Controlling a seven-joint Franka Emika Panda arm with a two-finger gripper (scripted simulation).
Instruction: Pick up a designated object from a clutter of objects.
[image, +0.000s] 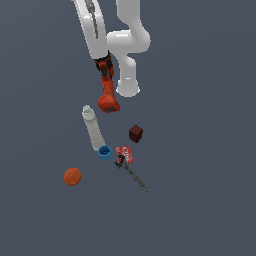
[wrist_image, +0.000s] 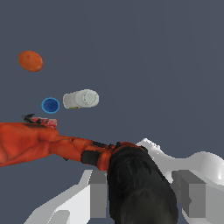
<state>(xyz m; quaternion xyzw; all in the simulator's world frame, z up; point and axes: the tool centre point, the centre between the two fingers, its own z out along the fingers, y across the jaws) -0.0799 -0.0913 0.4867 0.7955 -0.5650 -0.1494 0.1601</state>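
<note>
The designated object, a red-orange power drill (image: 107, 90), hangs in the air from my gripper (image: 103, 62), blocky base downward, above the far part of the clutter. In the wrist view its black nose (wrist_image: 140, 183) sits between my grey fingers (wrist_image: 99, 192) and its red body (wrist_image: 30, 142) stretches away from my gripper (wrist_image: 144, 192), which is shut on it. The fingertips are hidden behind the drill in the exterior view.
On the floor lie a pale grey bottle (image: 93, 128) (wrist_image: 81, 99), a small blue cup (image: 104, 152) (wrist_image: 50, 105), an orange ball (image: 72, 176) (wrist_image: 30, 61), a red packet (image: 125, 153), a thin dark tool (image: 133, 174) and a dark red cube (image: 135, 133). The arm's white base (image: 128, 86) stands behind the drill.
</note>
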